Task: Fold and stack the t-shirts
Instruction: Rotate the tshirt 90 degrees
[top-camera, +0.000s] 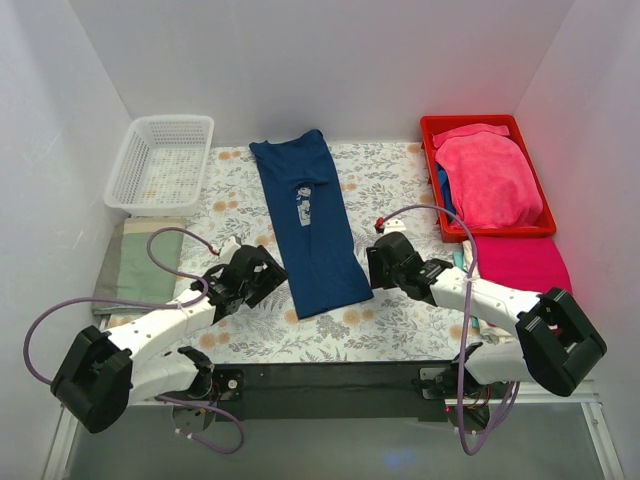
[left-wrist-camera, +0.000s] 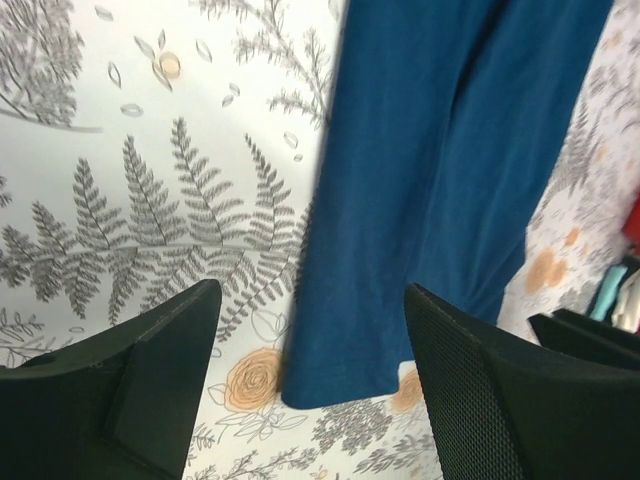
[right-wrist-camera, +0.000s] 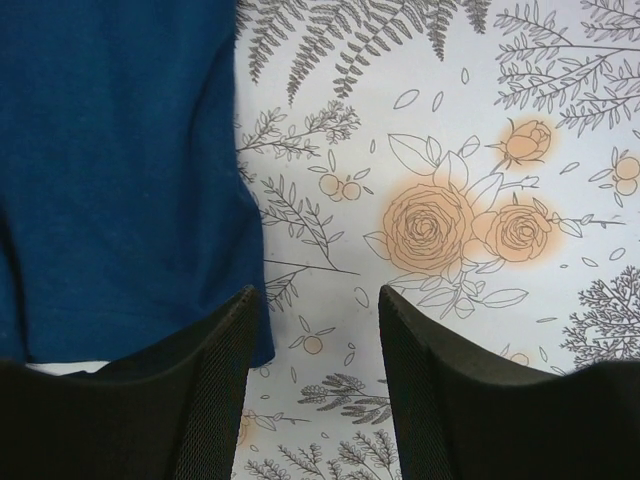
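A navy blue t-shirt (top-camera: 308, 222) lies folded into a long strip down the middle of the flowered cloth, its pale chest print facing up. My left gripper (top-camera: 268, 268) hovers open just left of the strip's near end; in the left wrist view the hem corner (left-wrist-camera: 340, 385) lies between the spread fingers, untouched. My right gripper (top-camera: 372, 262) stands open just right of the near end. In the right wrist view the t-shirt's edge (right-wrist-camera: 130, 180) lies beside the left finger (right-wrist-camera: 225, 380). Magenta-pink t-shirts (top-camera: 490, 180) fill the red tray, and another (top-camera: 520, 265) lies below it.
A white mesh basket (top-camera: 160, 162) stands at the back left. A green folded cloth (top-camera: 135, 262) lies under it at the left edge. The red tray (top-camera: 480, 124) sits at the back right. White walls close in the table on three sides.
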